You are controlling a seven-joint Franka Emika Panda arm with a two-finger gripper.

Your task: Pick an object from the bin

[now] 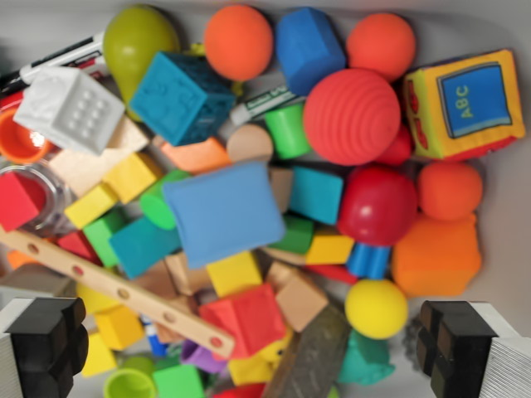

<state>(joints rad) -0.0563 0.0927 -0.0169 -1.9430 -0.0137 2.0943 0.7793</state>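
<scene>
Wrist view, marker [58, 58] half-buried, hand [249, 344] fingertips cropped

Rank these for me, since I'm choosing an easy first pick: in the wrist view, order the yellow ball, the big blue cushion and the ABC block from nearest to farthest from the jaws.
1. Yellow ball: lowest in the picture, just beside the finger at the wrist view's right.
2. Big blue cushion: mid-bin, above the gap between the jaws.
3. ABC block: far up, at the wrist view's upper right.

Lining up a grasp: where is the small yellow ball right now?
In the wrist view's lower right, the small smooth yellow ball lies just below the blue cylinder, left of the big orange foam block.
</scene>
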